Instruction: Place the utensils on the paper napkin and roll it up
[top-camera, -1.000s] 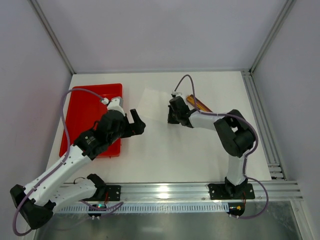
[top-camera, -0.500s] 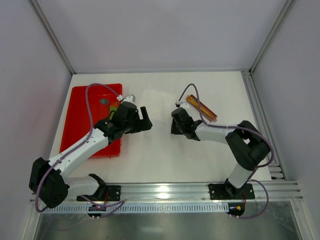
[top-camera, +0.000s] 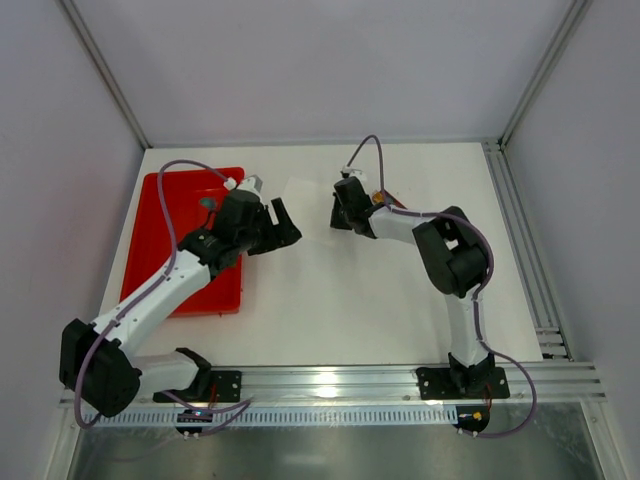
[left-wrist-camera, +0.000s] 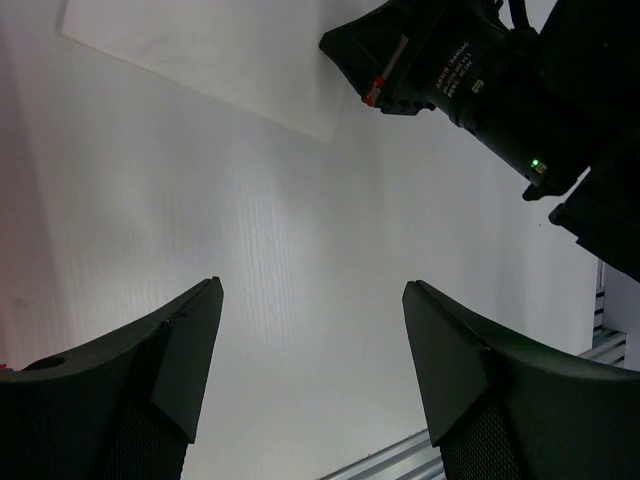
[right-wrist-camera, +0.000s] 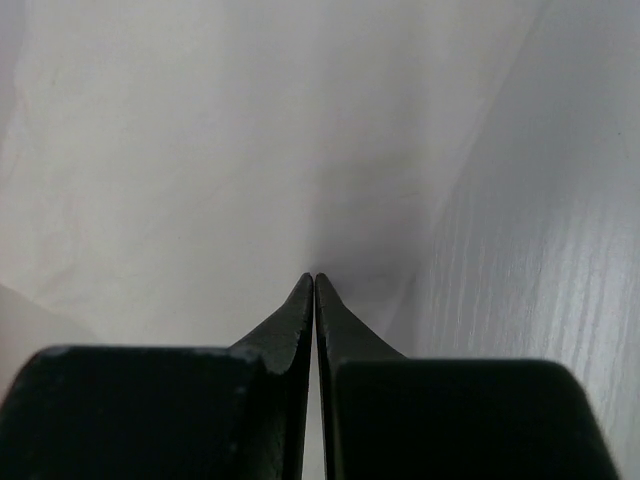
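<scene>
The paper napkin (top-camera: 305, 190) lies flat on the white table, a thin white sheet; the left wrist view shows it far ahead (left-wrist-camera: 200, 50). My right gripper (top-camera: 340, 215) is shut, its tips (right-wrist-camera: 315, 278) resting on the napkin (right-wrist-camera: 180, 150) near its right edge, and I see no paper pinched between them. My left gripper (top-camera: 282, 226) hovers open left of the napkin, over bare table (left-wrist-camera: 312, 300). The utensils are almost hidden behind the right arm; only a small orange bit (top-camera: 378, 197) shows.
A red tray (top-camera: 165, 235) lies at the left under the left arm, with a small dark thing (top-camera: 207, 203) on it. An aluminium rail (top-camera: 520, 230) runs along the table's right side. The right gripper's body (left-wrist-camera: 450, 70) is close ahead of the left fingers.
The left gripper has swung down and right from the tray toward the napkin. The right gripper dipped toward me, then moved back onto the napkin, and its arm now covers the utensils.
</scene>
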